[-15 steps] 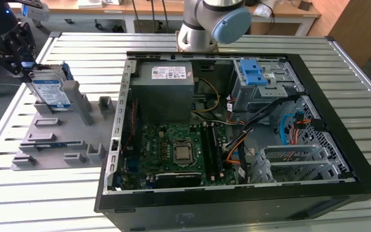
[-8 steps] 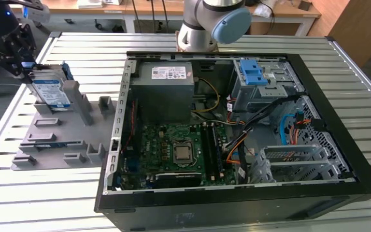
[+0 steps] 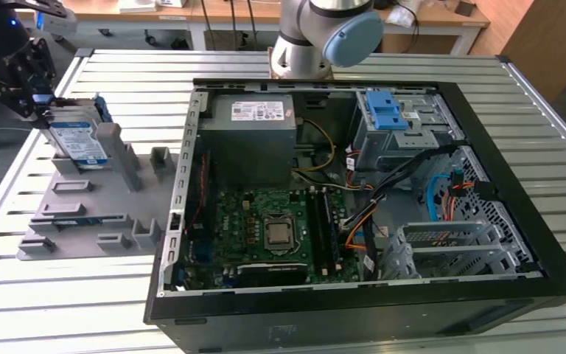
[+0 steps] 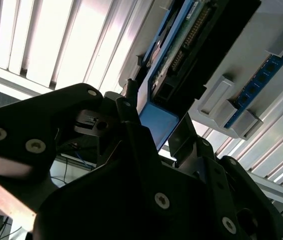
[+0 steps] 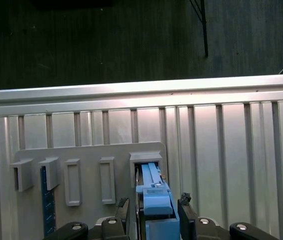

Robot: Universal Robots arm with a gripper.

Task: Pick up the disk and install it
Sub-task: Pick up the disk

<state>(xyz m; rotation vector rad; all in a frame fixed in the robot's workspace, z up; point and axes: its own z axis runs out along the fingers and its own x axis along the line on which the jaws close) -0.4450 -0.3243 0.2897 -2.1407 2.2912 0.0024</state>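
**A:** Far along?

**B:** Barely begun, by the look of it. Find the flat silver metal disk [image 3: 77, 141], white-and-blue label, blue plastic frame, upright in a slot of the grey plastic holder block [image 3: 96, 214]. Sits on the slatted metal worktop [image 3: 67, 295], at the exterior view's left of the open black computer case [image 3: 362, 317]. Not lifted, not installed.

**A:** And the black gripper [image 3: 39, 110]?

**B:** Down at the disk's upper end. See the fingers [image 5: 123, 209] astride the blue frame in the first wrist view. Closed, then, and seemingly clamping.

**A:** Left undone?

**B:** Nearly all of it, at a guess: lift, carry across, seating inside the case. Probably meant for the empty grey metal cage at the case's lower right.

**A:** Anything in the way?

**B:** Note the case wall between holder and cage. Mind the orange and black cables [image 3: 441, 188] draped just beside the cage. Add the large grey power-supply box [image 3: 253, 140] in the case, and the holder's own posts close by the disk.
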